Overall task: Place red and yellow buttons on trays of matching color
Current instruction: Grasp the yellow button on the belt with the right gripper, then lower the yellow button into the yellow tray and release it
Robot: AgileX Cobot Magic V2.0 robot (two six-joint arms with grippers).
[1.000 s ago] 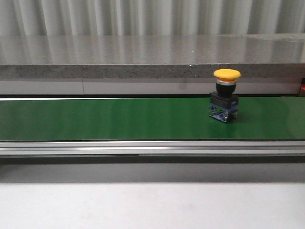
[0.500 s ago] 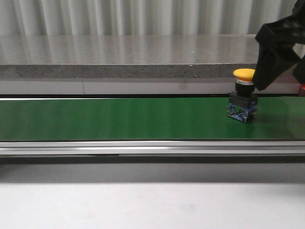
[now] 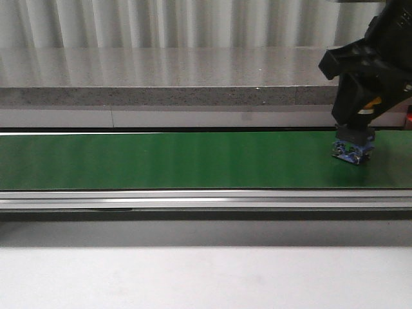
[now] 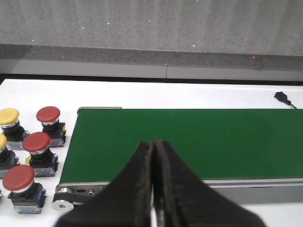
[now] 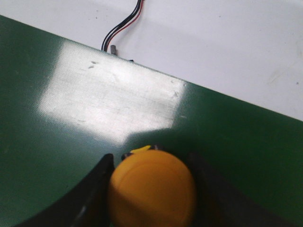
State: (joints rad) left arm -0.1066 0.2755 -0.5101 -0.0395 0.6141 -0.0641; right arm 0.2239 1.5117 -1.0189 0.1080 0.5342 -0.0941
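Belt [image 3: 161, 161] runs green across the front view, w/ the right gripper [image 3: 360, 106] down over its right end. Yellow button [image 5: 151, 187] stands upright on the belt, cap up, directly betw. the right fingers [image 5: 97, 189], which flank the cap, parted; contact not discernible. Left gripper [image 4: 154, 189] is held back off the belt's long side, tips together, holding nothing, so the right arm is far nearer. Spare red buttons [image 4: 37, 142] wait off-belt.
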